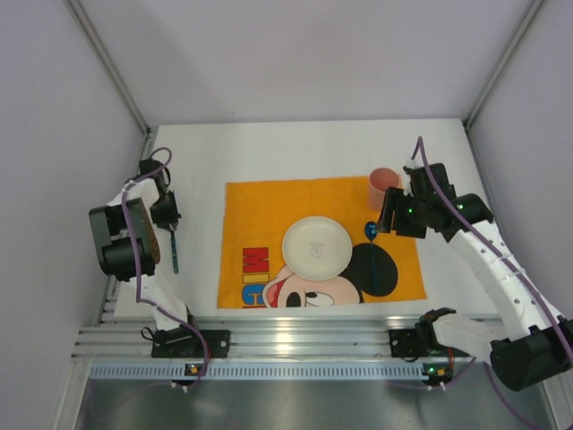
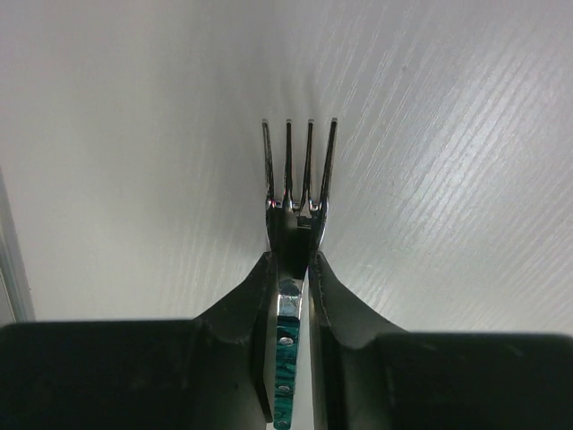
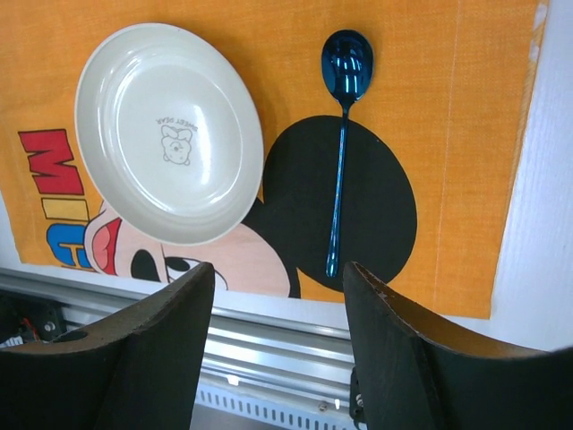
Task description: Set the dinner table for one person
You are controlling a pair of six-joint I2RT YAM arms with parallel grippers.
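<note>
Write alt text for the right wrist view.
A white plate and a blue spoon lie side by side, apart, on an orange Mickey Mouse mat. The right claw stands open in the foreground.

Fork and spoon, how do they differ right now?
The fork is clamped in the left gripper, off the mat; the spoon lies free on the mat beside the plate. The fork has a silver head and teal handle; the spoon is blue all over. Both are shiny cutlery.
</note>
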